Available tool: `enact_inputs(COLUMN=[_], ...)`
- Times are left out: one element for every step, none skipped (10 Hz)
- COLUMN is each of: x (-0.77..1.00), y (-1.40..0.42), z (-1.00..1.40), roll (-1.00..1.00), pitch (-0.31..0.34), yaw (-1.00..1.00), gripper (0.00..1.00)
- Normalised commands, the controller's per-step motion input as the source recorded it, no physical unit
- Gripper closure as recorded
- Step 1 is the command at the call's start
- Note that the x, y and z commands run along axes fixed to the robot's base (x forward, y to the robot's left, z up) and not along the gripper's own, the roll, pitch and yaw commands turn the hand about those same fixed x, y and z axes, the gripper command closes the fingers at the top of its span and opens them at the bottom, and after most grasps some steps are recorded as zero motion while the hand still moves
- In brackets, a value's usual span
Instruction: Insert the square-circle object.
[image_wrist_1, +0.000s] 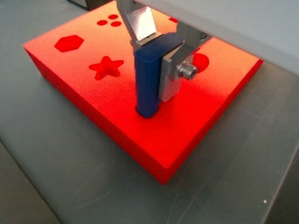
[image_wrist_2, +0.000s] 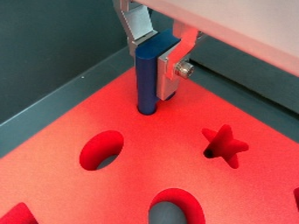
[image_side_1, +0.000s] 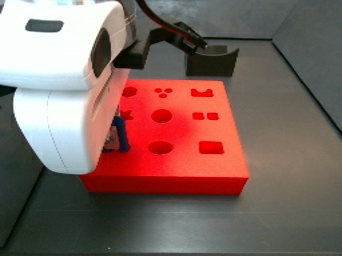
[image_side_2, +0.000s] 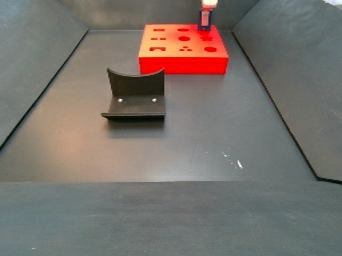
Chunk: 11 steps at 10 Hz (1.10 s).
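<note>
The blue square-circle object (image_wrist_1: 149, 83) stands upright between the fingers of my gripper (image_wrist_1: 159, 59), which is shut on its upper part. Its lower end meets the top of the red block (image_wrist_1: 176, 131) near one edge; I cannot tell whether it sits in a hole there. Both wrist views show this, with the object (image_wrist_2: 146, 83) and gripper (image_wrist_2: 159, 58) over the red top (image_wrist_2: 70, 131). In a side view the object (image_side_1: 119, 135) shows at the block's left edge (image_side_1: 167, 178), below the white wrist housing. In a side view the gripper (image_side_2: 207, 15) hangs over the far block (image_side_2: 185, 64).
The block's top has several cut-out holes: a star (image_wrist_1: 107, 66), a hexagon (image_wrist_1: 70, 41), three small circles and an oval (image_wrist_2: 103, 149). The dark fixture (image_side_2: 134, 96) stands on the grey floor away from the block, also in a side view (image_side_1: 210, 60). Dark walls enclose the floor.
</note>
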Motion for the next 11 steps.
enact_inputs(x=[0.00, 0.01, 0.00, 0.07, 0.36, 0.42, 0.49, 0.51, 0.08, -0.05, -0.24], y=[-0.22, -0.19, -0.16, -0.07, 0.00, 0.27, 0.49, 0.43, 0.10, 0.00, -0.06], z=[-1.00, -1.00, -1.00, -1.00, -1.00, -1.00, -0.77, -0.68, -0.34, -0.17, -0.30], roll=[0.00, 0.00, 0.00, 0.00, 0.01, 0.00, -0.08, -0.07, 0.00, 0.00, 0.00], pitch=[0.000, 0.000, 0.000, 0.000, 0.016, 0.093, 0.123, 0.113, 0.036, 0.000, -0.006], yaw=[0.00, 0.00, 0.00, -0.02, -0.20, -0.24, -0.21, -0.13, 0.00, 0.00, 0.24], gripper=[1.00, 1.00, 1.00, 1.00, 1.00, 1.00, 1.00, 1.00, 1.00, 1.00, 1.00])
